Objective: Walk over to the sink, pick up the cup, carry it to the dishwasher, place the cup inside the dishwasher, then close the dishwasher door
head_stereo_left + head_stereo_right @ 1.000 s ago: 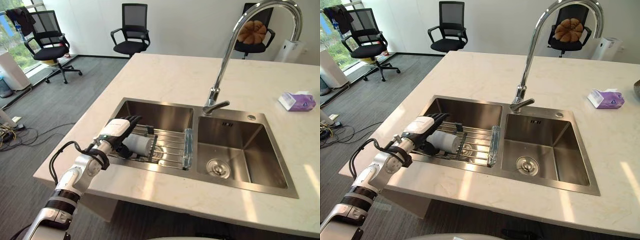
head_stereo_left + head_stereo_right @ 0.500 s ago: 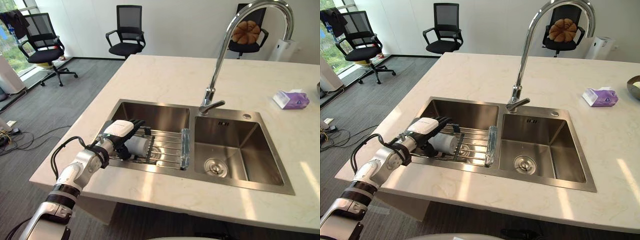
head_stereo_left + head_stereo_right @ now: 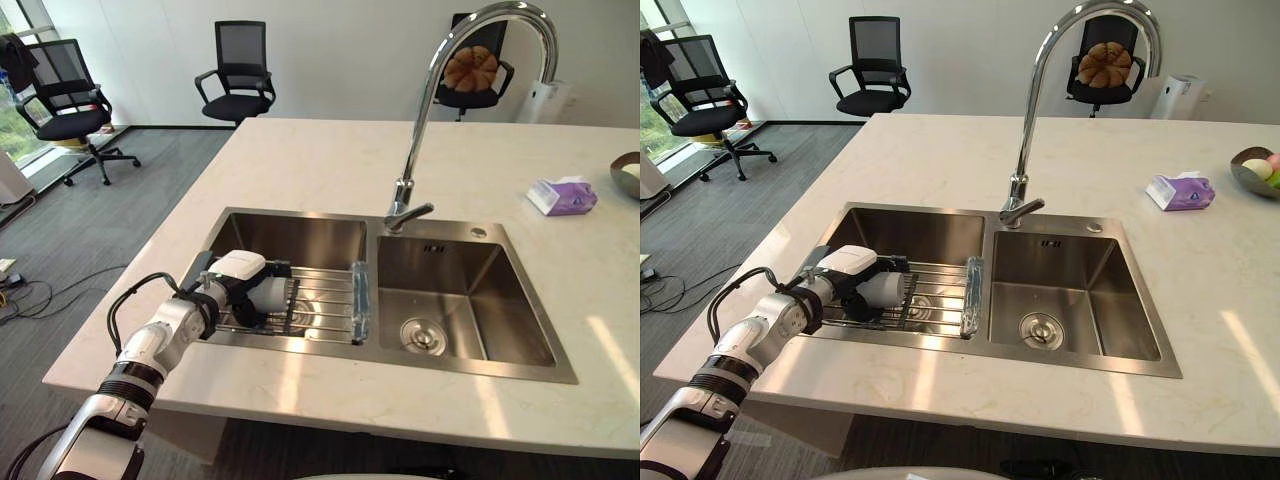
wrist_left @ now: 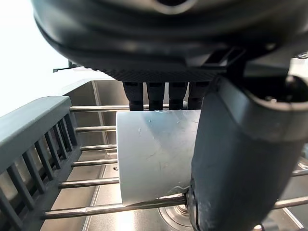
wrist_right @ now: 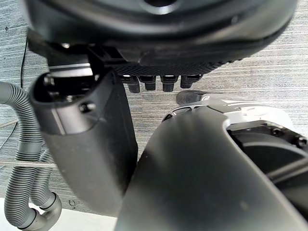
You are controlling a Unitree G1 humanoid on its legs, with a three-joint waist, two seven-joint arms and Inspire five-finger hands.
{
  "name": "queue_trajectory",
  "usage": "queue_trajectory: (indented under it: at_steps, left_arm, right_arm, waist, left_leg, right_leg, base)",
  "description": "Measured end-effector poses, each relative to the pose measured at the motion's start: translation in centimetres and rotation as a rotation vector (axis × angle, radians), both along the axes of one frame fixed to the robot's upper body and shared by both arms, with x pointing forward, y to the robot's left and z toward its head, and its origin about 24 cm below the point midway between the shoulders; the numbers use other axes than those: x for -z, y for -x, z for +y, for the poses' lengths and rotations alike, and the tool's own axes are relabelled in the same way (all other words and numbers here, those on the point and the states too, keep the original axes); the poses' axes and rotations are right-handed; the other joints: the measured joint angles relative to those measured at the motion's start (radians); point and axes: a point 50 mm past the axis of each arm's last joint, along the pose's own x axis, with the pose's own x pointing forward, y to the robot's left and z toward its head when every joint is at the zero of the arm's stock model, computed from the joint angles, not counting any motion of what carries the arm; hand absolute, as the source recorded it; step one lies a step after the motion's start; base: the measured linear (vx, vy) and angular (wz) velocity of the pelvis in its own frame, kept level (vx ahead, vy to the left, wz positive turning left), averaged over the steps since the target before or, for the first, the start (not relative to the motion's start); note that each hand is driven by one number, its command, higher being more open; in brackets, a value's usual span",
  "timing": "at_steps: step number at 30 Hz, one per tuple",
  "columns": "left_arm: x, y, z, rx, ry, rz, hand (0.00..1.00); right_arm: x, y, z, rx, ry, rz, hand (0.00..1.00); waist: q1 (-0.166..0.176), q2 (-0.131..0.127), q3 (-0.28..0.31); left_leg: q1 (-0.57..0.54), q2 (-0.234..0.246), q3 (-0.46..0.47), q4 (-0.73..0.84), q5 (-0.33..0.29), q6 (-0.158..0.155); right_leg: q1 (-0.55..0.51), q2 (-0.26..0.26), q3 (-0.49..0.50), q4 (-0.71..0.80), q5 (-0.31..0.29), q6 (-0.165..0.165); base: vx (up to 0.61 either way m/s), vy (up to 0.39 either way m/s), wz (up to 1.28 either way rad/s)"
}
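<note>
Left hand (image 3: 238,272), lower left of frame, reaches into the sink's (image 3: 290,232) left basin, fingers (image 4: 156,96) and thumb curled round the grey cup (image 3: 274,295). The cup lies on its side on the wire rack (image 3: 328,300). Faucet (image 3: 420,130) arches at centre. Tissue pack (image 3: 562,196) sits right. Right hand (image 5: 159,29) hangs over carpet; open or closed, I cannot tell.

Bright even daylight; glare patches on countertop (image 3: 298,372).

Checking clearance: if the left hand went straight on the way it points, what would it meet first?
Probably the cup, lying on the sink rack right at the left hand; they look to be touching.
</note>
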Motion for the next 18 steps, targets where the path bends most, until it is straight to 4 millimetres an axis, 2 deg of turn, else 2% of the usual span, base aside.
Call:
queue_trajectory:
  at_steps: [4,8,11,14,16,18]
  left_arm:
    - [0.1,0.1,-0.1,0.015,0.023,-0.012,0.0]
    - [0.1,0.4,-0.2,0.015,0.167,-0.031,0.0]
    - [-1.1,0.3,-0.4,0.007,0.329,-0.119,0.0]
    - [-4.6,0.7,0.6,-0.083,0.667,-0.317,0.0]
    - [-7.6,1.5,1.8,-0.175,0.96,-0.551,0.0]
    - [-9.3,2.7,3.0,-0.234,1.109,-0.709,0.0]
  right_arm:
    - [0.0,0.0,0.0,0.0,0.0,-0.001,1.0]
    - [0.0,0.0,0.0,0.001,0.001,-0.002,1.0]
    - [0.0,0.1,0.0,0.007,0.011,0.0,1.0]
    - [0.1,0.4,0.0,0.034,0.02,-0.003,1.0]
    - [0.2,0.8,0.0,0.071,0.027,-0.003,1.0]
    - [0.2,1.1,0.1,0.089,0.032,-0.003,1.0]
  waist:
    - [-0.003,0.0,0.0]
    - [-0.001,0.0,0.0]
    - [0.012,0.0,0.0]
    - [0.024,-0.002,0.002]
    - [0.038,-0.002,0.002]
    - [0.046,-0.003,0.002]
  left_leg:
    - [0.0,0.0,0.0,0.0,0.0,0.0]
    - [-0.003,-0.001,-0.003,0.0,0.0,0.0]
    - [-0.011,-0.001,-0.01,0.0,0.0,0.0]
    - [-0.017,-0.002,-0.017,0.001,0.002,-0.001]
    - [-0.018,-0.001,-0.027,0.001,0.004,-0.003]
    - [-0.017,0.0,-0.034,0.001,0.008,-0.006]
  right_leg:
    - [0.0,0.0,0.0,0.0,0.0,-0.001]
    - [-0.001,0.0,-0.003,-0.002,0.0,0.0]
    - [-0.003,0.0,-0.008,-0.001,0.0,-0.001]
    - [-0.006,0.0,-0.013,0.0,0.0,0.0]
    - [-0.004,0.0,-0.021,0.003,-0.001,-0.003]
    - [-0.003,0.0,-0.027,0.014,-0.007,-0.009]
  base:
    - [0.0,0.0,0.0]
    - [0.0,0.0,0.0]
    - [0.0,-0.003,0.05]
    - [0.0,-0.002,0.06]
    - [0.0,-0.017,0.1]
    - [-0.02,-0.035,0.11]
